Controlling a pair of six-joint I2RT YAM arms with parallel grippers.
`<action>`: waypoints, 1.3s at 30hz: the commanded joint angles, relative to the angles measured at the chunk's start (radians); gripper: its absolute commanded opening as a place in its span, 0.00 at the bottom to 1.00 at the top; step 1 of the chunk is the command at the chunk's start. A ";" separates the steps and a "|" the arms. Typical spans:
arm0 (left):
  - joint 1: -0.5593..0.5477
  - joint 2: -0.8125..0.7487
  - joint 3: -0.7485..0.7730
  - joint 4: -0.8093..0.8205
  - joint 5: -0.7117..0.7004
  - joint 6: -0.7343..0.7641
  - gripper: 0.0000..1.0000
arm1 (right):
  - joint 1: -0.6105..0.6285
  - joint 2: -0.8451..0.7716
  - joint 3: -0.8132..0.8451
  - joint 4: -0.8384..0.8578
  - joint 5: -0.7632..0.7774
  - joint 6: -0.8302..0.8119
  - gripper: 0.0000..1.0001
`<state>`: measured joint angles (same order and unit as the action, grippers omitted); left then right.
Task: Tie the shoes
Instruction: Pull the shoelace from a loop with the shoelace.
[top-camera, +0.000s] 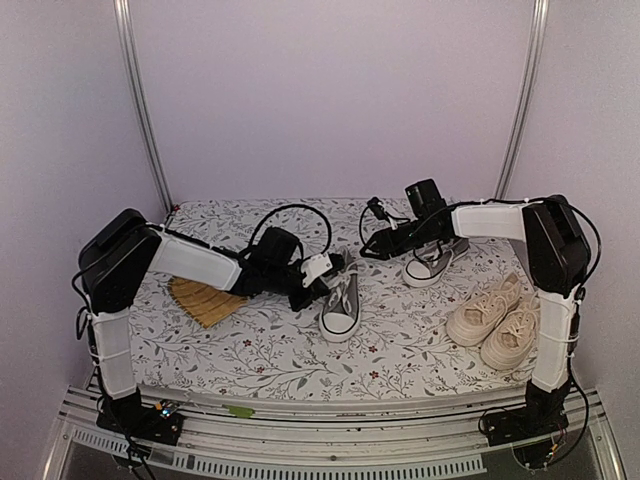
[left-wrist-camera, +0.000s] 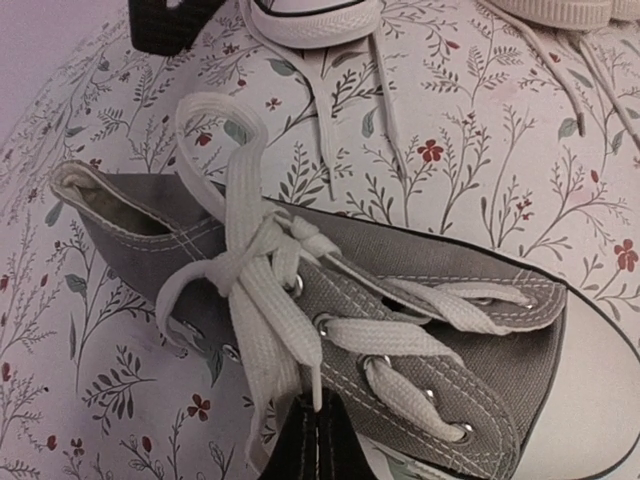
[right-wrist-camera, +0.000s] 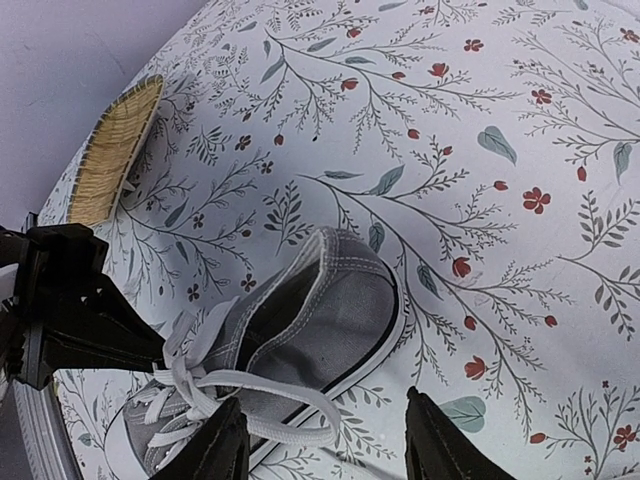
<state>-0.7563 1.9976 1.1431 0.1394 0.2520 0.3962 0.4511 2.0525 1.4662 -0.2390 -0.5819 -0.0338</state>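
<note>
A small grey shoe (top-camera: 341, 306) lies mid-table with its toe toward me, and its white laces are in a loose bow (left-wrist-camera: 250, 262). My left gripper (left-wrist-camera: 318, 432) is shut on the tip of one lace end (left-wrist-camera: 318, 385), beside the shoe's eyelets (top-camera: 328, 284). My right gripper (right-wrist-camera: 323, 400) hangs open to the right of this shoe's heel (right-wrist-camera: 345, 300). One lace loop (right-wrist-camera: 300, 425) lies by its left finger (right-wrist-camera: 215, 445). The second grey shoe (top-camera: 431, 262) lies under the right arm with its laces loose (left-wrist-camera: 330, 110). The cream pair (top-camera: 497, 318) sits at the right.
A woven bamboo mat (top-camera: 205, 298) lies on the flowered cloth (top-camera: 260, 350) under the left arm and shows at the left of the right wrist view (right-wrist-camera: 115, 150). The left arm's black gripper body (right-wrist-camera: 65, 310) is close to the right gripper.
</note>
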 joint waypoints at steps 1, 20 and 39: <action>0.005 -0.059 -0.052 0.032 0.009 0.008 0.00 | -0.004 -0.046 -0.007 0.001 -0.014 -0.002 0.54; -0.001 -0.122 -0.148 -0.027 0.035 -0.020 0.00 | 0.006 -0.046 -0.076 0.135 -0.110 0.172 0.68; -0.018 -0.102 -0.129 -0.069 0.037 -0.002 0.00 | 0.059 0.030 -0.052 0.236 -0.115 0.425 0.72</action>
<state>-0.7639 1.8870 1.0031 0.0845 0.2867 0.3889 0.4877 2.0529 1.3819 -0.0124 -0.6914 0.3473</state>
